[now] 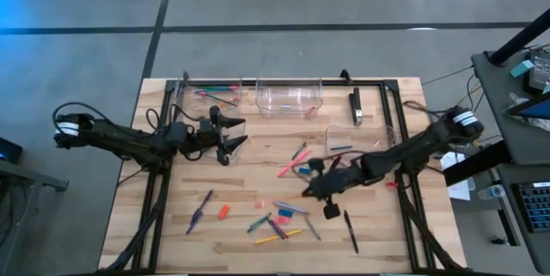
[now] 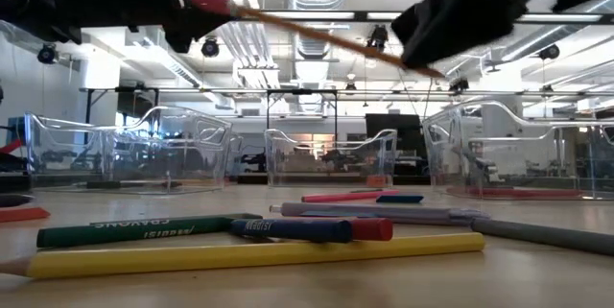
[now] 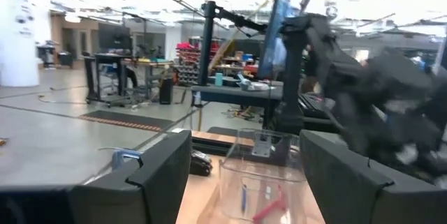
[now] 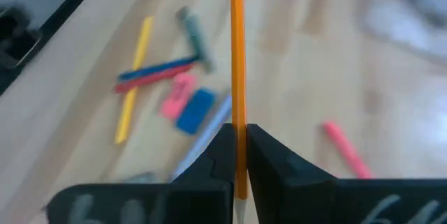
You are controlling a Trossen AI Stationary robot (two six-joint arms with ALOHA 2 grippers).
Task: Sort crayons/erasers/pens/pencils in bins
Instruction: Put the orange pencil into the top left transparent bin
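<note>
Right gripper [image 4: 239,155] is pinching an orange pencil [image 4: 237,56], fingers pressed tight on the shaft, lifted clear above the counter [image 1: 241,181]. Below it lie scattered crayons [image 1: 290,211], a yellow pencil [image 4: 134,77] and erasers [image 4: 195,109]. Left gripper [image 1: 230,137] hangs with fingers spread wide beside the far-left bin [image 1: 206,100].

Colours of the items on the light wooden table [image 1: 172,233]
Orange pencil [image 4: 237,77] between the black fingers of the right gripper [image 4: 238,155]; yellow pencil [image 2: 259,253], dark green crayon [image 2: 144,229], blue crayon [image 2: 288,230] and pink eraser [image 4: 175,95] on the wood; clear bins [image 1: 289,97]; black left gripper [image 1: 234,134]
</note>
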